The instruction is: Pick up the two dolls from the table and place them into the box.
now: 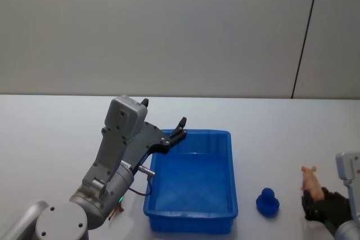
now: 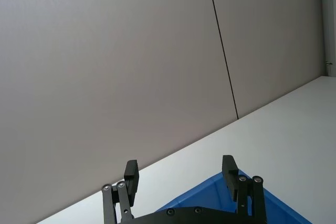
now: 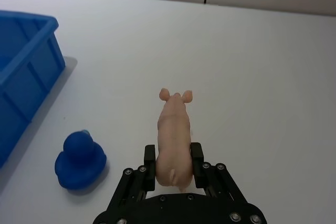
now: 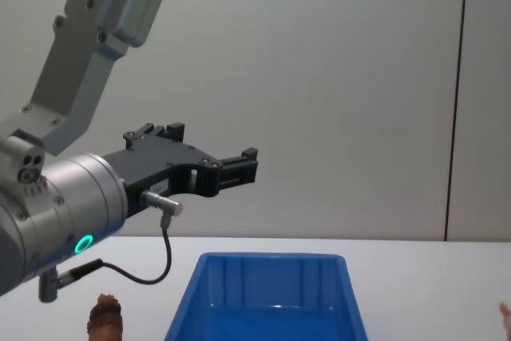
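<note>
2 grippers: my right gripper clamps the pink pig doll right of the blue box; my left gripper hangs above it, spread wide.

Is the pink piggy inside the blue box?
No, the right end effector grips the pink piggy well outside the blue box.

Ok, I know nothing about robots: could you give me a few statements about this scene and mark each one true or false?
1. The right end effector is gripping the pink pig. True.
2. The blue duck sits inside the box. False: it stands on the table, to the right of the box.
3. The left end effector is open, above the box's left side. True.
4. The left end effector holds the reddish-brown doll. False: it holds nothing; that doll is on the table, left of the box.
</note>
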You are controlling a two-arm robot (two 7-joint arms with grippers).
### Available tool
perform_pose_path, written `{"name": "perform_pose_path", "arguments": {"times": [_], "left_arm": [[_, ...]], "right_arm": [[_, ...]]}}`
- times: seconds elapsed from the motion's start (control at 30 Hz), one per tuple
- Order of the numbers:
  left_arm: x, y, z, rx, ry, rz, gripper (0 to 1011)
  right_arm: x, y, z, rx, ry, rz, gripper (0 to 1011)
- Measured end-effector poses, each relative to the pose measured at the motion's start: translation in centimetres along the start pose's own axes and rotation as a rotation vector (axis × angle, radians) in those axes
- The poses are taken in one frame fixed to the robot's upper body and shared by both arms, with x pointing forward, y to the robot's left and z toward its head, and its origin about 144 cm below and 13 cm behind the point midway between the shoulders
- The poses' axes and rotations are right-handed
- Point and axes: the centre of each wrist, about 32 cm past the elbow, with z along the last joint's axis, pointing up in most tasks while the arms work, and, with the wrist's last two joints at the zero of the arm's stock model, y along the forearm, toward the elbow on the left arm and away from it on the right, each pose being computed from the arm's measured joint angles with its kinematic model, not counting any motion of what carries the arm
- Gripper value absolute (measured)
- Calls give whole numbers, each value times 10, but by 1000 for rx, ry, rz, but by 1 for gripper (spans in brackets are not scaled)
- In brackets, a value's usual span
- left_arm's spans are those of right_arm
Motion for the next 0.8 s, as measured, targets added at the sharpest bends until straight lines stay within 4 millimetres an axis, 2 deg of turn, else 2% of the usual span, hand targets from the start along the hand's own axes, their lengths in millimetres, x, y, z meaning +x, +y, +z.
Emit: {"name": "perform_pose_path", "arguments": {"times": [0.4,0.8], "left_arm": [[0,0,0,0,0,0,1001],[0,0,0,0,0,0,1001]], "right_arm": [[3,-7,10,135,-23,28,381],[4,-7,19,235,-58,158,381]]}}
